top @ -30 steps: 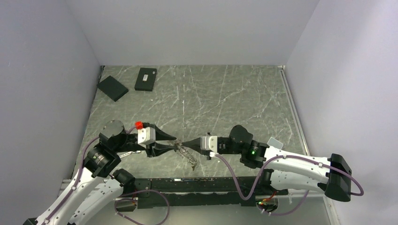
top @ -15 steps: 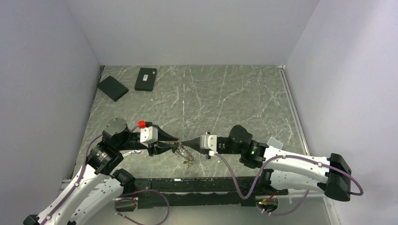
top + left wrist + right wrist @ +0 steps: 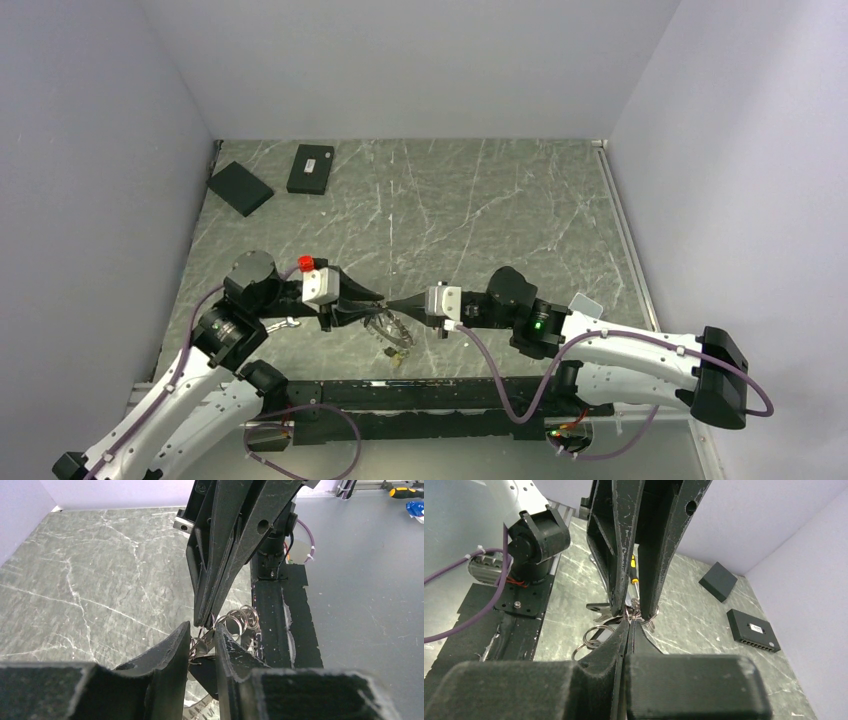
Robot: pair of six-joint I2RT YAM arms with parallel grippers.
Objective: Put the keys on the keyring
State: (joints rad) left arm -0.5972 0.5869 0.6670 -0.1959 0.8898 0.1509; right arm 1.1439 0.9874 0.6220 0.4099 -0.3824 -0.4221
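The keyring (image 3: 239, 620) is a bunch of linked silver wire rings with small grey keys (image 3: 202, 647), held high above the table's near part between both grippers. It shows as a small glinting cluster (image 3: 390, 330) from above. My right gripper (image 3: 631, 622) is shut, its tips pinching a ring wire of the keyring (image 3: 594, 632). It reaches in from the right (image 3: 392, 305). My left gripper (image 3: 201, 631) faces it from the left (image 3: 376, 307). The left jaws stand narrowly apart, still closing around the bunch, with the right gripper's tip just above the gap.
Two flat black boxes (image 3: 240, 187) (image 3: 311, 168) lie at the far left of the marbled table (image 3: 480, 220). A silver tool (image 3: 284, 324) lies under the left arm. A black rail (image 3: 450, 395) runs along the near edge. Walls close in on three sides.
The left jaws have narrowed around the bunch and the left wrist has shifted slightly right. The hanging keys have swung in under the gripper tips. The right gripper stays shut in place.
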